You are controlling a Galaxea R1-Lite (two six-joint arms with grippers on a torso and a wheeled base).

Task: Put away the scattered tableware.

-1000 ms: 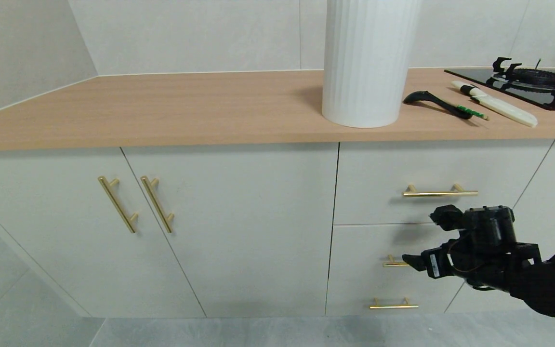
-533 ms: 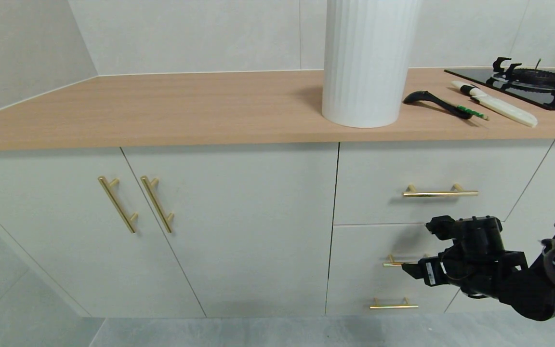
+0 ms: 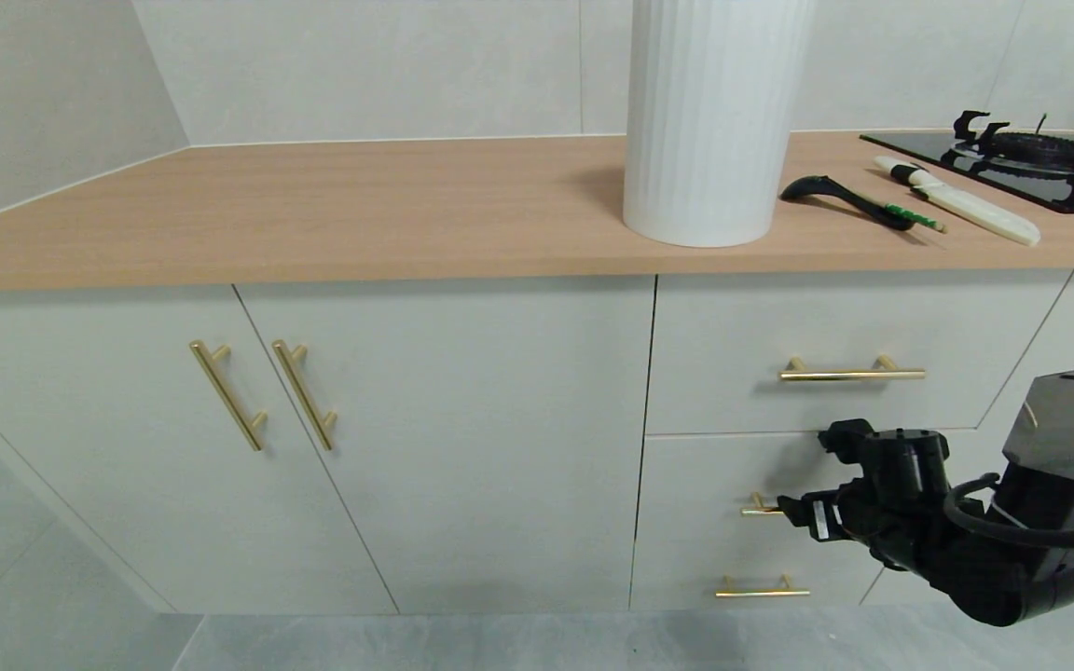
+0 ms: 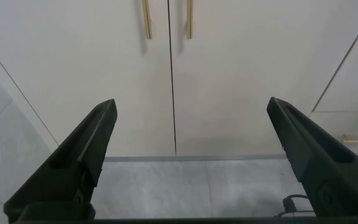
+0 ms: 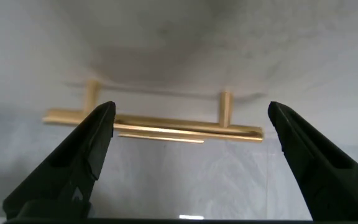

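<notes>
The right gripper [image 3: 810, 471] has crept in on the middle drawer over the last second. It has slid a little lower and nearer the cabinet front, and the arm behind it has swung up into sight. Its jaws stand wide apart with nothing between them. The slim brass bar handle [image 5: 160, 126] of that drawer lies crosswise straight ahead of the fingers, close in front but not yet grasped. From where I stand, it looks to be lining up to pull this drawer open, so the putting away itself has not begun.

The tableware has not stirred. The black long-handled ladle [image 3: 840, 200] and the cream-white knife [image 3: 961, 205] lie side by side well above the right gripper, on the pale wooden countertop [image 3: 360, 205]. They are just to the right of a tall white ribbed cylinder [image 3: 705, 121], with the black gas hob [image 3: 1031, 154] beyond them. The top drawer's brass handle [image 3: 851, 374] sits just above the gripper and the bottom drawer's brass handle [image 3: 763, 590] just below.

The left gripper [image 4: 191, 124] is also spread wide and empty. Low before it are the pale double cabinet doors [image 4: 241, 81] and their two upright brass handles [image 4: 146, 18].
</notes>
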